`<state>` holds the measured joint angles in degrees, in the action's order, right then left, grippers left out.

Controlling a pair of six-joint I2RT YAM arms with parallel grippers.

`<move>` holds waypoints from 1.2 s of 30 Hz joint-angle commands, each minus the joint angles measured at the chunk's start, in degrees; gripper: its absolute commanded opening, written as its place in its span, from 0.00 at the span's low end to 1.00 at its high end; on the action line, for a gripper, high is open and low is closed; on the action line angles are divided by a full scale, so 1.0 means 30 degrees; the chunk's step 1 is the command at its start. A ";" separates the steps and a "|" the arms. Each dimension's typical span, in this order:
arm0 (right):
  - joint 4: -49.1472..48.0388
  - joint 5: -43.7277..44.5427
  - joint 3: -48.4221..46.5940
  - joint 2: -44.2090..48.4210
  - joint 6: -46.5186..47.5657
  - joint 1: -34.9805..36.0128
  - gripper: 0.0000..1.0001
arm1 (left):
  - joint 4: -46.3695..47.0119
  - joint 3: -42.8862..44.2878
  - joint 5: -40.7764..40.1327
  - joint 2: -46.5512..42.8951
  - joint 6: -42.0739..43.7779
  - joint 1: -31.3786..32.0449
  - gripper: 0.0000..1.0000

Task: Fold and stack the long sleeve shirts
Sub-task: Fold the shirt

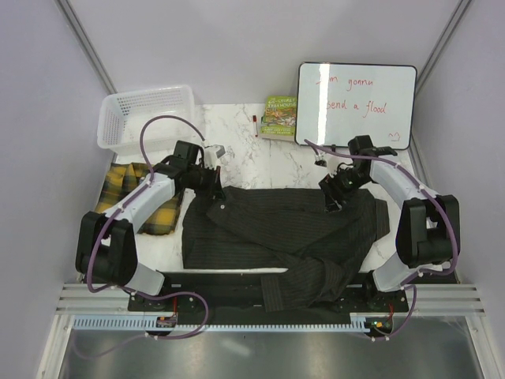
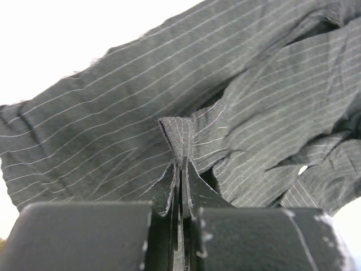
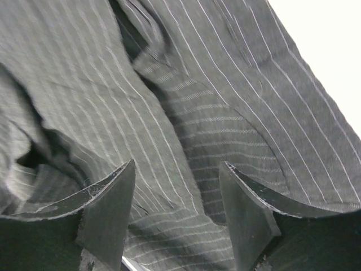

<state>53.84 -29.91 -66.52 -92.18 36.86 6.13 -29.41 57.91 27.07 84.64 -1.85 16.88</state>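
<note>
The dark pinstriped shirt [image 1: 276, 229] is lying spread across the middle of the table [image 1: 260, 154]. One sleeve [image 1: 293, 286] is trailing over the near edge, so the shirt is sitting within reach of both arms. Your left pincer [image 2: 180, 169] is clamping tight on a small ridge of cloth at the shirt's far-left corner, probably to anchor or lift that side for a fold. Your right pincer [image 3: 177, 209] is hanging over the far-right part with its jaws wide apart, gripping nothing. The plaid shirt [image 1: 130, 197] is lying at the left, just beside the dark one.
</note>
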 commanded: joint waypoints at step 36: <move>-0.6650 1.0031 -0.4831 -0.7216 -0.0511 -0.0491 0.52 | -0.0949 0.8089 -0.1614 0.9936 0.4043 -0.3372 0.34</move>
<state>34.24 0.51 -76.88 -111.83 35.53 5.32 -31.42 79.77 19.84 114.96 8.51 7.49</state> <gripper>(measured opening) 0.494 0.329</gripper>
